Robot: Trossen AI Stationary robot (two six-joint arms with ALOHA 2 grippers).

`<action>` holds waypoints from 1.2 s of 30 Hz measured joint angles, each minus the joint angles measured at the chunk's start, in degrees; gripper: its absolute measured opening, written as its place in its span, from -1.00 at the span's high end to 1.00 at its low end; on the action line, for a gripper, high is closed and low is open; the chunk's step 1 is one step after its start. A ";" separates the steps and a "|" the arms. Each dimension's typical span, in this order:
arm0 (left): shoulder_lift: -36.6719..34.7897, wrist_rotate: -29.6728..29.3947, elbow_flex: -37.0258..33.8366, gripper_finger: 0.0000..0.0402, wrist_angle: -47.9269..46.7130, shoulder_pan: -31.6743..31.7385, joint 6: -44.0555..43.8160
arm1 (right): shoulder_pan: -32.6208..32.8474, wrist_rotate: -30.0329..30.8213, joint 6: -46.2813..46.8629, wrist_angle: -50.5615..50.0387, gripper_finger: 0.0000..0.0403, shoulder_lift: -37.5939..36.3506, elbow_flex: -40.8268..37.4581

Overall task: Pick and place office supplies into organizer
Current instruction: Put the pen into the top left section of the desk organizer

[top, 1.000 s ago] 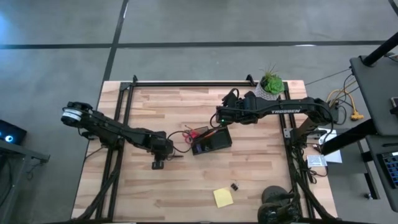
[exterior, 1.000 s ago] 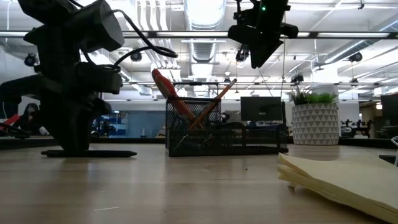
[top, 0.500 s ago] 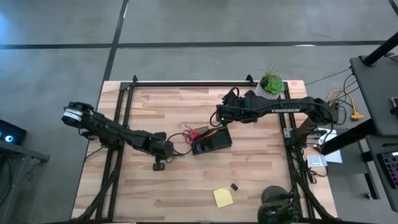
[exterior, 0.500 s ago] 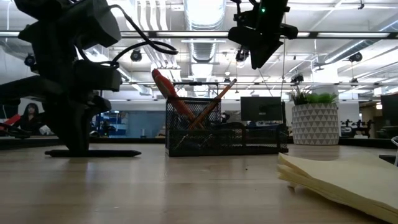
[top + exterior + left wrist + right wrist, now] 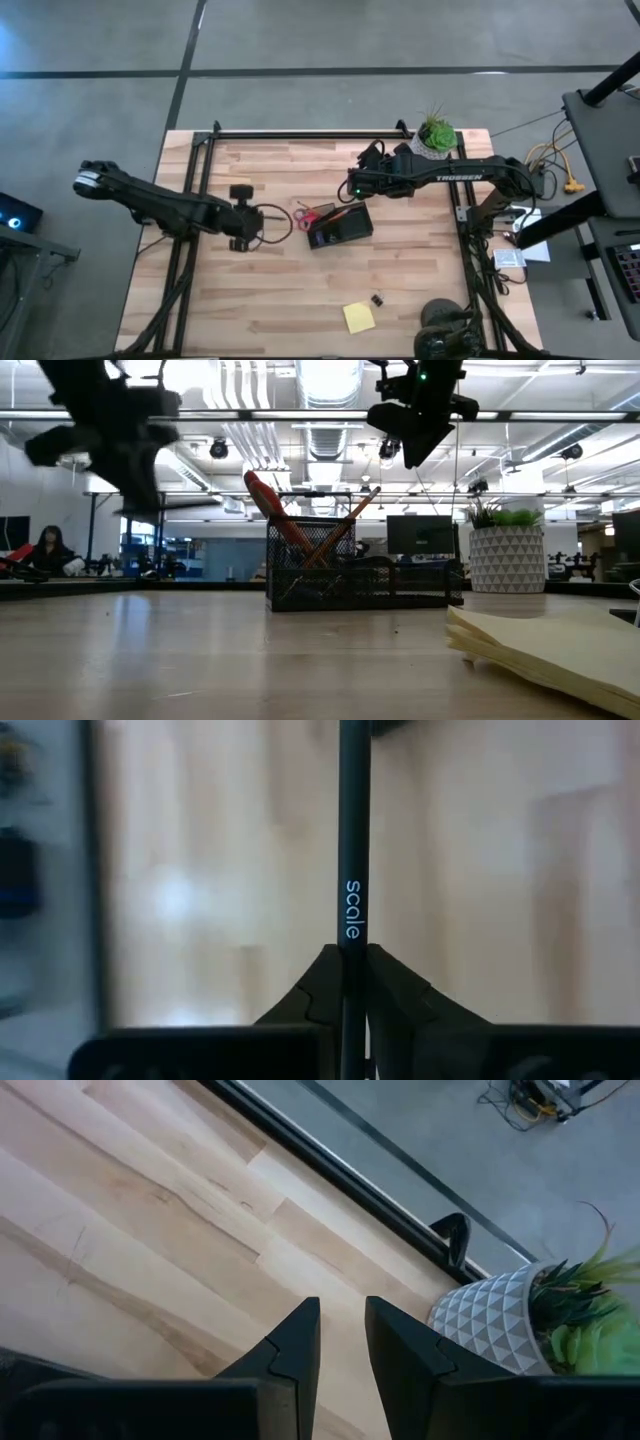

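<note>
Nearest in the low view we note the yellow sticky-note pad (image 5: 545,645) at lower right; from above a tiny black binder clip (image 5: 377,299) lies just beside it. In the left wrist view the left gripper (image 5: 343,982) pinches a dark pen (image 5: 352,840) lettered "scale", off the table in the low view's upper left. Mid-frame stands the black mesh organizer (image 5: 360,565) with red-handled scissors (image 5: 272,506) and an orange pencil (image 5: 345,525) leaning inside. The right gripper (image 5: 341,1335), fingers a narrow gap apart and empty, hangs high behind the organizer; its arm reads "TROSSEN". Farthest, a potted plant (image 5: 508,552).
</note>
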 joint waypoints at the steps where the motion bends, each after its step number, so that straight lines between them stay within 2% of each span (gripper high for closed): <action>1: -0.36 -1.74 1.12 0.97 -1.48 0.38 1.52 | 0.00 0.01 -0.10 -0.14 0.62 0.00 0.00; 6: 1.47 -7.83 7.88 0.97 -1.51 1.57 5.95 | 0.00 0.08 -0.25 -0.95 0.62 -0.09 0.02; 9: 5.84 -13.78 13.30 0.97 -1.43 1.54 13.78 | 0.20 0.38 -1.20 -2.15 0.62 -0.09 0.02; 13: 12.40 -21.24 19.12 0.97 -4.38 1.77 30.52 | 0.77 0.37 -2.96 -3.56 0.62 -0.09 0.04; 18: 19.43 -24.39 22.64 0.97 -4.56 1.88 55.30 | 1.14 0.11 -2.19 -4.43 0.62 -0.09 0.04; 21: 21.99 -25.52 24.27 0.95 -2.78 1.87 64.97 | 1.16 -0.21 -2.10 -4.46 0.62 -0.09 0.04; 28: 23.84 -29.70 28.23 0.93 0.94 2.30 71.35 | 1.16 -1.05 0.38 -4.48 0.62 -0.09 0.04; 36: 25.04 -29.84 28.77 0.92 10.13 2.47 78.57 | 1.16 -3.37 0.47 -4.46 0.62 -0.09 0.04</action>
